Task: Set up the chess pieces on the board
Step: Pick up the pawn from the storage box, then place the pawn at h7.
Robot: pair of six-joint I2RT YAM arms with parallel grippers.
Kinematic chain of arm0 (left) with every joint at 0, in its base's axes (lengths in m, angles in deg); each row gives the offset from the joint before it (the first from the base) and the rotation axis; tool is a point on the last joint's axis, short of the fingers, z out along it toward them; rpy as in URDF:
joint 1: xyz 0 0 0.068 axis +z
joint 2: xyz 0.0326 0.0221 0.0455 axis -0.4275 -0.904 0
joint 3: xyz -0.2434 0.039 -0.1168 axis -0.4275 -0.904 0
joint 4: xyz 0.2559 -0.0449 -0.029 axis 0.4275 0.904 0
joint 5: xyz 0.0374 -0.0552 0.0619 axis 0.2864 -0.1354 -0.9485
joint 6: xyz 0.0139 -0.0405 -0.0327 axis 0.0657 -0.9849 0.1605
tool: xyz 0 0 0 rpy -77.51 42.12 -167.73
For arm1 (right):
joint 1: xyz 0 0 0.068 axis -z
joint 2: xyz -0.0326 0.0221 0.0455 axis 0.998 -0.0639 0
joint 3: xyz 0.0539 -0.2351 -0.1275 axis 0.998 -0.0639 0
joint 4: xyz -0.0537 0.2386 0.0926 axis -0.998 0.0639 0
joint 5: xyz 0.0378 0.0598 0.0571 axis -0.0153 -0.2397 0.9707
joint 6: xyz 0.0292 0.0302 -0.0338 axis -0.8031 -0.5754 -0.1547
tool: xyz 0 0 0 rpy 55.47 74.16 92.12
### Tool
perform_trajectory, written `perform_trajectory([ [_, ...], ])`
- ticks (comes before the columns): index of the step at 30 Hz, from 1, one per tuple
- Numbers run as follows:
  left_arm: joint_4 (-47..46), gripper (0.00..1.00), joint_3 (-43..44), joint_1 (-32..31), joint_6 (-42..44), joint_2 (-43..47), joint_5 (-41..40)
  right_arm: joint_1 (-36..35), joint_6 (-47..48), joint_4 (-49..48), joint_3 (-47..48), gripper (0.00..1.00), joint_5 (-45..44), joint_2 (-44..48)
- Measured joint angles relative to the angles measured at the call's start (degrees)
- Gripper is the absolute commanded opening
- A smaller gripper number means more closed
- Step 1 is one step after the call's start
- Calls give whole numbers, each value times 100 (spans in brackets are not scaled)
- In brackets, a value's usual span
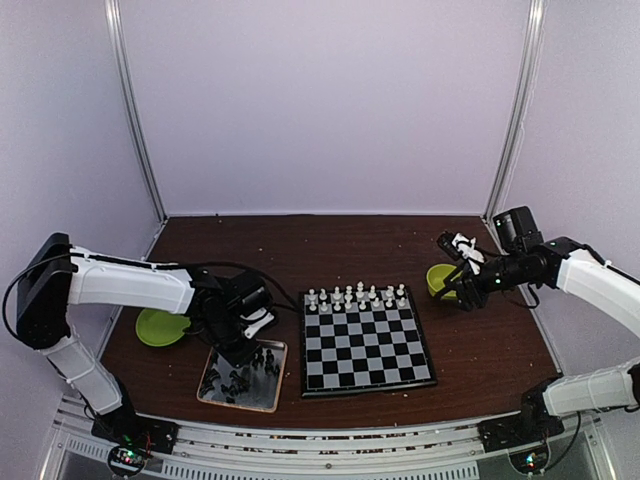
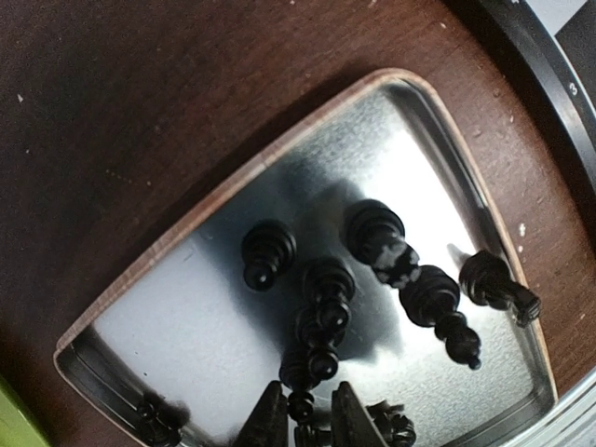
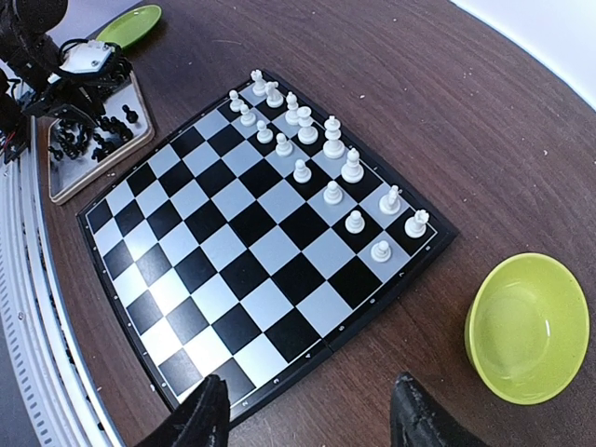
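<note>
The board (image 1: 365,345) lies mid-table, with white chess pieces (image 1: 357,296) in its two far rows; both show in the right wrist view, board (image 3: 242,251) and white pieces (image 3: 307,149). The black chess pieces (image 1: 240,378) lie in a shiny metal tray (image 1: 268,398) left of the board. My left gripper (image 1: 240,352) is low in the tray (image 2: 186,326). Its fingers (image 2: 268,419) stand narrow around one small black piece (image 2: 301,407), among several others (image 2: 326,289). My right gripper (image 3: 307,414) is part open and empty, above the table by the board's right edge.
A green bowl (image 1: 440,280) stands right of the board, close to my right gripper; it looks empty in the right wrist view (image 3: 528,328). A green dish (image 1: 160,326) lies left of the tray. White walls and metal posts enclose the table.
</note>
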Motion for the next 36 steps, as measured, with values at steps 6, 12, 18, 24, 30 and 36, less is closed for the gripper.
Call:
perform_trajectory([
  [6,-85,0,-31,22,17,-79,7,0,13,15,0,58,0,-44],
  [12,-72,0,-31,39,63,-61,17,0,13,20,0,57,-2,-66],
  [18,-24,0,-339,459,240,501,358,0,13,35,0,57,0,-79],
  [24,-81,0,-461,955,439,1169,1281,0,15,42,0,56,0,-116],
  [30,-144,0,-94,636,424,1200,1803,0,24,44,0,56,-2,-118],
  [36,-365,0,833,-234,431,732,1510,0,37,44,0,55,-33,-133],
])
